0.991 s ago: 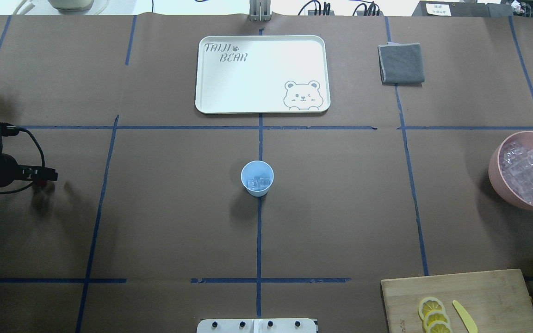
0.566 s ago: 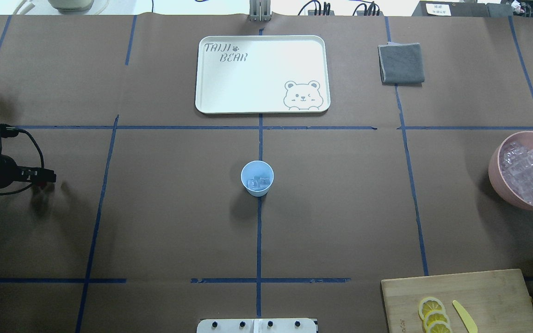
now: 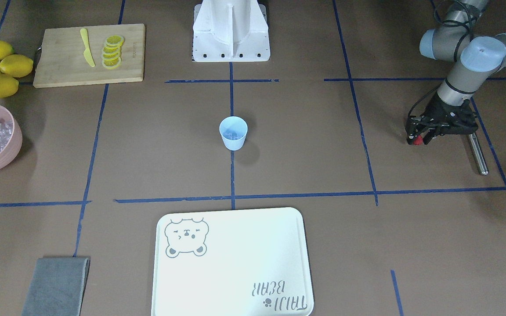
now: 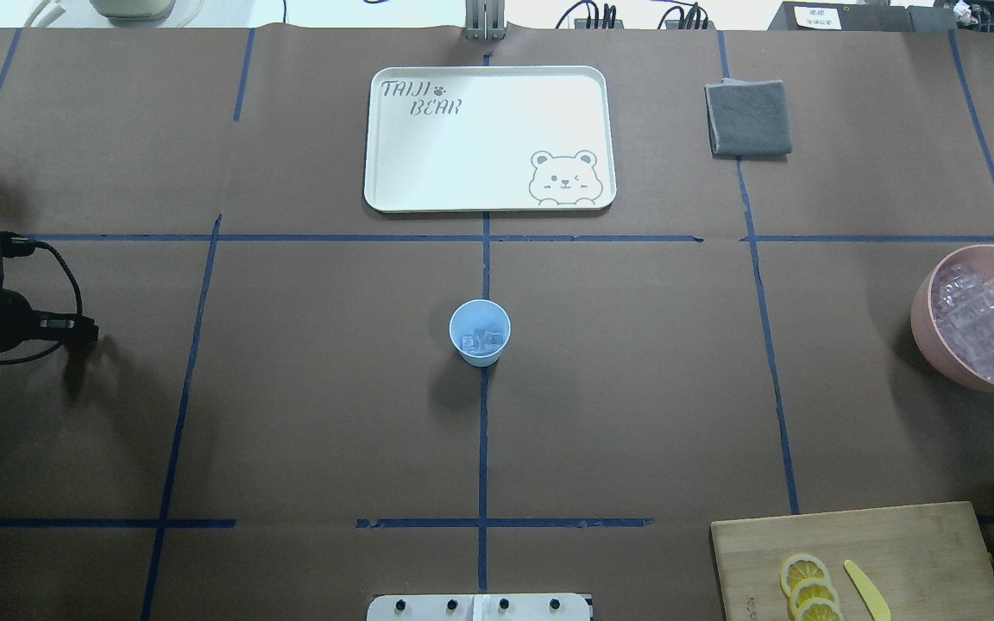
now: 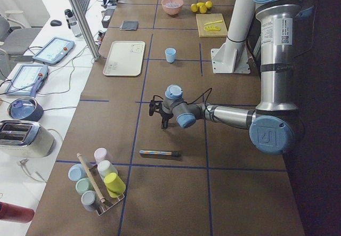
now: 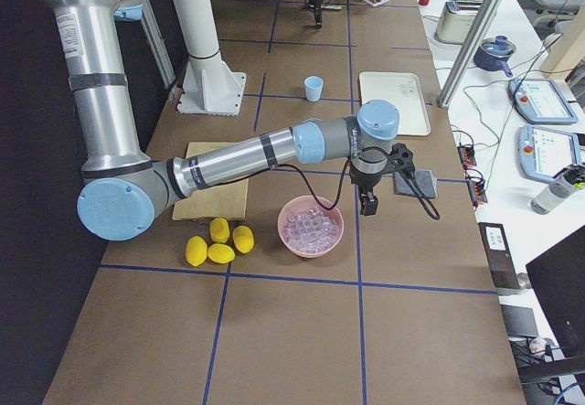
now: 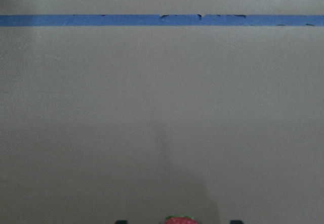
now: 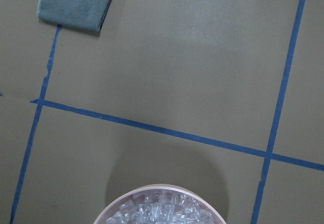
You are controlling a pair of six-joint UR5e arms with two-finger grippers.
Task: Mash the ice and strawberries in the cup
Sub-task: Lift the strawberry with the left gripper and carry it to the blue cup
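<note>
- The left end effector (image 4: 83,330) is hovering at the far left of the worktop (image 4: 635,388), well apart from the cup. It is closing around a small red strawberry (image 3: 417,140), with its fingers still standing clearly wider apart than the berry.
- The strawberry is looking soft and light, so a gentle pinch across its middle is probably suiting it. A harder squeeze is risking a bruise or a slip.
- In the left wrist view only the berry's top is peeking over the bottom edge, so how squarely it is sitting is hard to make out.
- A metal rod (image 3: 476,151) is lying on the worktop just beside that end effector. It is looking stiff and smooth, likely to roll, and best taken around its middle. The overhead view is cutting it off.
- The cup (image 4: 480,332) is standing upright at the centre of the worktop, holding a few cubes of ice (image 4: 481,342). The cup is seeming light and thin-walled, so it may tip under mashing and is calling for a steadying hold around its wall. The ice is looking hard and slippery.
- A pink bowl (image 4: 924,315) is sitting at the far right, heaped with more ice, with the frame edge clipping it.
- The right end effector (image 6: 368,206) is hanging just beside the bowl. It is showing only in the side view, so I cannot tell how far open it is.
</note>
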